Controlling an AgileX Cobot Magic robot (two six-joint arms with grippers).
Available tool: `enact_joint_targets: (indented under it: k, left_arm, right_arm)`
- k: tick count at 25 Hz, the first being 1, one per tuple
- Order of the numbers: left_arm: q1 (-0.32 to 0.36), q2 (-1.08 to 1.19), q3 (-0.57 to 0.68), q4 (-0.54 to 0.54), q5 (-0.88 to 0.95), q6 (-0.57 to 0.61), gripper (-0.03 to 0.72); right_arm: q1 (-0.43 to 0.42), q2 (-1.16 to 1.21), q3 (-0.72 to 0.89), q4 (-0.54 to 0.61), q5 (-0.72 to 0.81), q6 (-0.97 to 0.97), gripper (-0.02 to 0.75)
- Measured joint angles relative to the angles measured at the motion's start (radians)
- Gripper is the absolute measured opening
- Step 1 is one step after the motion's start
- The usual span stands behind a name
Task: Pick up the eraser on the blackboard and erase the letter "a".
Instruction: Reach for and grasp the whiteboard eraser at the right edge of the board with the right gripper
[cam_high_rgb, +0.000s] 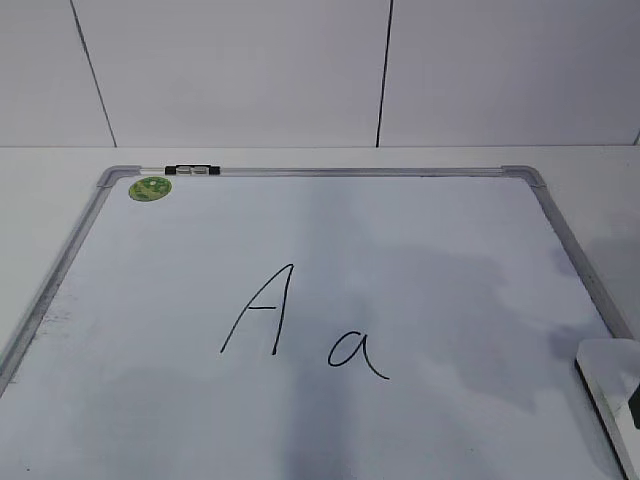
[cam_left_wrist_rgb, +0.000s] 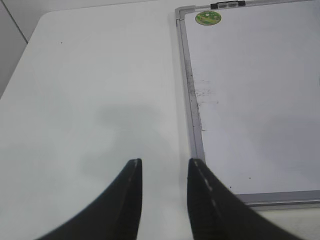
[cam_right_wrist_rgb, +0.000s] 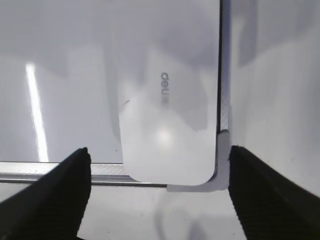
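Note:
The blackboard (cam_high_rgb: 350, 172) is a white board with a grey frame, lying flat on the table. A capital "A" (cam_high_rgb: 258, 310) and the letter "a" (cam_high_rgb: 355, 352) are written in black near its middle. The eraser (cam_high_rgb: 608, 378), a white rounded block, lies on the board's near right corner. In the right wrist view the eraser (cam_right_wrist_rgb: 170, 100) lies against the board's frame (cam_right_wrist_rgb: 60, 170). My right gripper (cam_right_wrist_rgb: 159, 153) is open wide, its fingers spread either side of the eraser's near end and not touching it. My left gripper (cam_left_wrist_rgb: 165, 162) is open and empty over the table, left of the board's frame (cam_left_wrist_rgb: 192, 115).
A round green magnet (cam_high_rgb: 150, 187) sits in the board's far left corner, also in the left wrist view (cam_left_wrist_rgb: 208, 18). A black clip (cam_high_rgb: 192, 170) is on the far frame. White table surrounds the board; a tiled wall stands behind.

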Motion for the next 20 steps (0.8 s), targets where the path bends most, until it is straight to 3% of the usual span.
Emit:
enact_joint_targets:
  k: [10,20]
  left_arm:
    - [0.0,0.0,0.0,0.0,0.0,0.0,0.235]
    - [0.0,0.0,0.0,0.0,0.0,0.0,0.235]
  right_arm:
    - [0.101,0.14,-0.085,-0.089,-0.013,0.111,0.678]
    - [0.123,0.219,-0.099,-0.15,-0.018,0.226,0.676]
